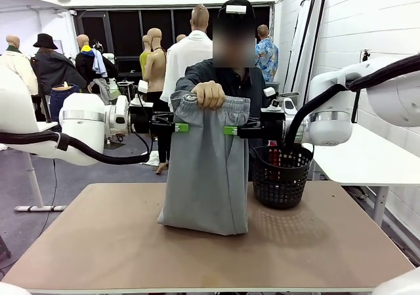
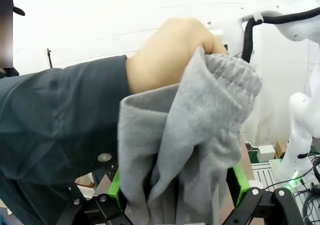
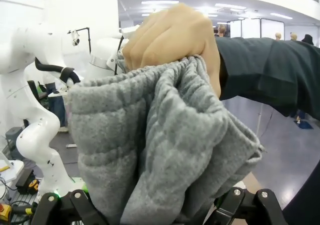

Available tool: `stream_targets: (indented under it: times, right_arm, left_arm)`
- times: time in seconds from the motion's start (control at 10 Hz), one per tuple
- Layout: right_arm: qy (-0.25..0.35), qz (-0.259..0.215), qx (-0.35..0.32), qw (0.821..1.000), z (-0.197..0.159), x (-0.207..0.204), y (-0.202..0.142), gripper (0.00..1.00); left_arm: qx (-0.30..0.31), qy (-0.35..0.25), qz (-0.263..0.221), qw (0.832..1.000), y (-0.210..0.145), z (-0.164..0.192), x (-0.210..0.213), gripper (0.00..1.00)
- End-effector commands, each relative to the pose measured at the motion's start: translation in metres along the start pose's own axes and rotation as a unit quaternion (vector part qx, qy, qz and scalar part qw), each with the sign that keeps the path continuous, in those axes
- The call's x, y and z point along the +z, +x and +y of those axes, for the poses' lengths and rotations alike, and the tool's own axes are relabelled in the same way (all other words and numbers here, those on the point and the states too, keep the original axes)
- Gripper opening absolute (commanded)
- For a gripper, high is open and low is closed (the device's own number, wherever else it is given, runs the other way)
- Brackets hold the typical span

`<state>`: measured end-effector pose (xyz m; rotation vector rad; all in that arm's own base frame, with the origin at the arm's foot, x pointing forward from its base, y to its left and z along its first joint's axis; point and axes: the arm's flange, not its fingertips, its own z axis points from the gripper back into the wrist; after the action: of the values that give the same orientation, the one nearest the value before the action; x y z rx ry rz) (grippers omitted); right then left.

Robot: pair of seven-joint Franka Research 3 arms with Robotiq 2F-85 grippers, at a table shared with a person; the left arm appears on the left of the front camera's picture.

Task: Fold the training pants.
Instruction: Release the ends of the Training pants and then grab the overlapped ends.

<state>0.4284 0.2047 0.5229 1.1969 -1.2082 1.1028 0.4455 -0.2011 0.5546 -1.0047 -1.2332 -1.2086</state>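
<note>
1. The table [image 1: 98, 242] fills the lower half of the front view, a bare brown top.
2. My two arms come in at mid-height, the left arm [image 1: 79, 128] from the frame's left edge and the right arm [image 1: 341, 111] from its right edge, both pointing toward the centre.
3. The pants [image 1: 207, 170] hang in the centre of the front view, waistband up, their lower end flat and straight. In my left wrist view they [image 2: 190, 150] fill the centre and lower middle; in my right wrist view they [image 3: 160, 145] fill the centre and bottom.
4. The person's hand [image 1: 209, 94] grips the waistband just above centre, fist closed around the gathered cloth. It shows in the upper centre of my left wrist view [image 2: 165, 52] and at the top centre of my right wrist view [image 3: 170, 35].
5. The basket [image 1: 282, 174] stands on the table right of centre, just beside the pants.
6. My left gripper [image 1: 182, 127] sits at the pants' left edge below the waistband, jaws spread wide with cloth between the green pads, not pinched.
7. My right gripper [image 1: 230, 130] sits at the pants' right edge, jaws likewise wide apart around the cloth.
</note>
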Motion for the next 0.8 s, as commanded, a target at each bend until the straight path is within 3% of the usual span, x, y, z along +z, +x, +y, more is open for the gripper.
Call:
stream_targets:
  times: [0.0, 0.6, 0.7]
  right_arm:
    - [0.001, 0.01, 0.007, 1.0, -0.008, -0.009, 0.003, 1.0]
    - [0.023, 0.01, 0.006, 1.0, -0.021, -0.015, 0.006, 1.0]
    - [0.028, 0.015, 0.006, 0.999, -0.025, -0.015, 0.007, 0.85]
  left_arm:
    - [0.009, -0.021, 0.011, 1.0, 0.005, 0.003, -0.009, 1.0]
    - [0.026, -0.046, 0.0, 0.999, 0.002, -0.001, -0.029, 1.0]
    - [0.023, -0.042, -0.001, 0.999, 0.002, 0.0, -0.03, 0.97]
